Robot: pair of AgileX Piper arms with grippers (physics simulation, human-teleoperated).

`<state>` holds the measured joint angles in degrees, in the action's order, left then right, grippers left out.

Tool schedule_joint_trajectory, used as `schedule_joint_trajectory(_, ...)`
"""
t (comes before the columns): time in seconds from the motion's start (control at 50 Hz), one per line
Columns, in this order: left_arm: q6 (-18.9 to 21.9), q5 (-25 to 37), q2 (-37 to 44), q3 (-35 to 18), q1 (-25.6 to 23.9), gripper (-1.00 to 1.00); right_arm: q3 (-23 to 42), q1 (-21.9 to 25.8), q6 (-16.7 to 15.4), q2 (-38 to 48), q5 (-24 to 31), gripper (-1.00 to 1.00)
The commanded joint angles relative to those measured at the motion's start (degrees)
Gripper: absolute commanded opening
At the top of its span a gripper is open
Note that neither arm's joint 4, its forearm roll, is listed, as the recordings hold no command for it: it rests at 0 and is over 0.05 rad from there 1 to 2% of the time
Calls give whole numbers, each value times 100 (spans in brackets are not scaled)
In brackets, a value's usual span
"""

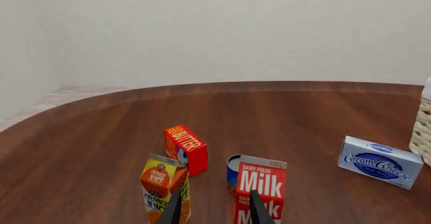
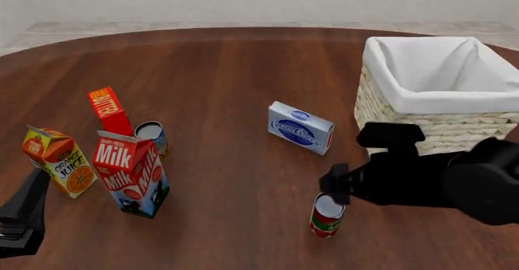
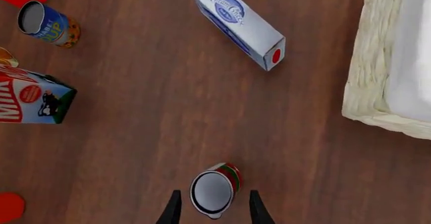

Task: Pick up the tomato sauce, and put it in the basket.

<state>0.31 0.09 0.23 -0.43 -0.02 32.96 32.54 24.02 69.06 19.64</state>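
While one tomato sauce (image 3: 214,190) can stands near-right between the right gripper's (image 3: 212,211) spread fingers, perhaps untouched, one basket (image 2: 422,124) sits beyond; two cartons, two boxes left.

Simulated tabletop: bare wooden table (image 2: 243,69), blank white wall (image 1: 215,27).

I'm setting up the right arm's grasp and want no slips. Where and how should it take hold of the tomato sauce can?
Grip the tomato sauce across its round side wall, coming straight down from above. It stands upright with open table around it, and the right gripper already hangs over it, open, one finger on each side. Closing around mid-height, below the silver top, probably holds best.
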Motion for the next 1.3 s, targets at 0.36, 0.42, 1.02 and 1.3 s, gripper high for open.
schedule_joint_trajectory(0.36, 1, 0, 0, 0, 0, 100, -125, 159, 194, 491, -402, 100)
schedule_joint_trajectory(0.42, 1, 0, 0, 0, 1, 100, -178, 183, 233, 550, -478, 100)
schedule_joint_trajectory(1.02, 0, 0, 0, 0, -1, 100, -389, 346, 428, 975, -845, 100)
schedule_joint_trajectory(1.3, 0, 0, 0, 0, 0, 100, -441, 378, 481, 1141, -994, 100)
